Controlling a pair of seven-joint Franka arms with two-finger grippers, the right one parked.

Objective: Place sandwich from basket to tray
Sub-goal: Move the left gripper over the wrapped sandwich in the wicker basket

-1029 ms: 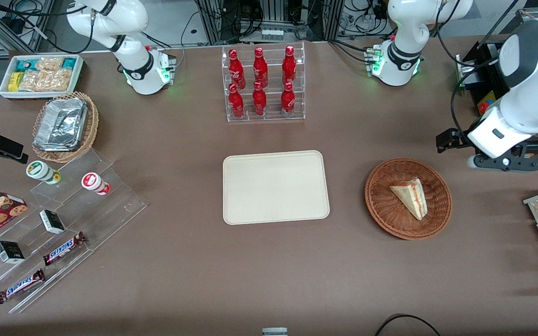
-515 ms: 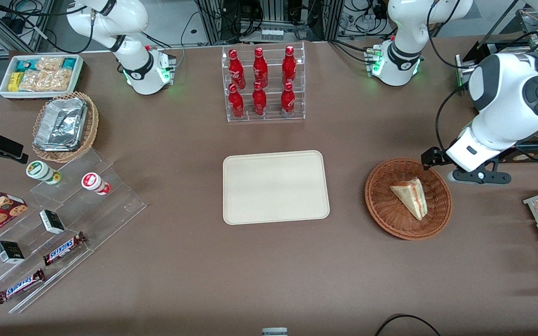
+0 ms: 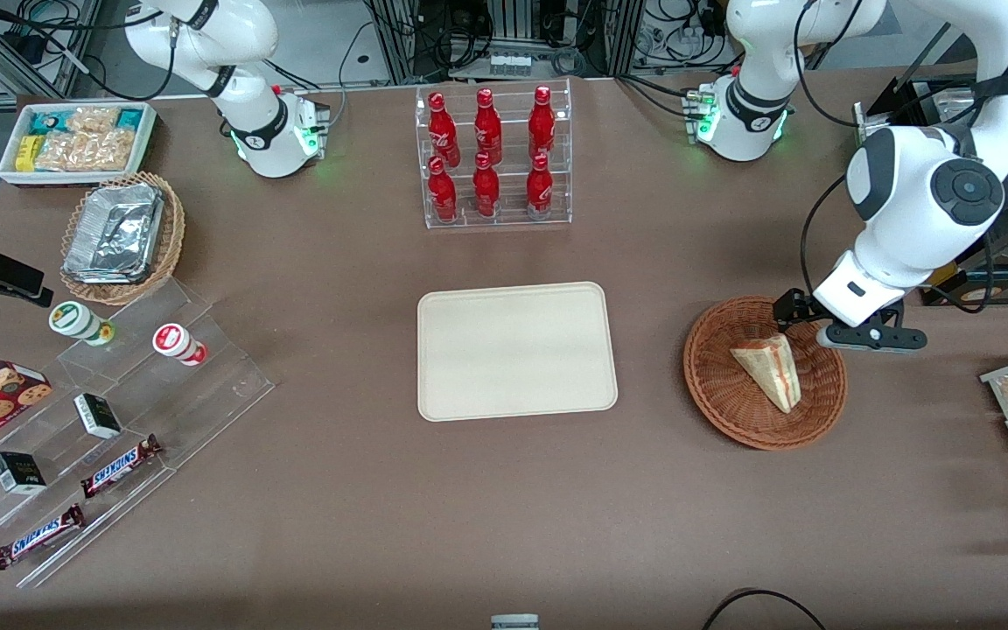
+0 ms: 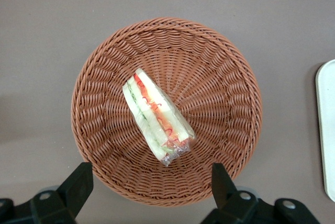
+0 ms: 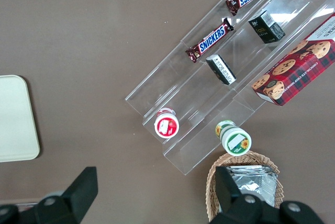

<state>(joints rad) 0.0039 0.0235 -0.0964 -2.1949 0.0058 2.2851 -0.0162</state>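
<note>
Brown surface (image 3: 504, 490): end effector (image 4: 149, 185) open above basket (image 4: 104, 62); approach step; next, descend, grip sandwich (image 4: 157, 116).

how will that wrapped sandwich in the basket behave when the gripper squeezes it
The sandwich is probably soft, so it may squash. Its clear wrap looks slick and could slip. The open gripper hovers over the basket rim.

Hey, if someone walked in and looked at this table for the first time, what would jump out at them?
Probably the sandwich lying in the round basket, with the open gripper poised above the basket's rim. Next, the bare cream tray at the table's middle, and the rack of red bottles farther from the front camera than the tray.
</note>
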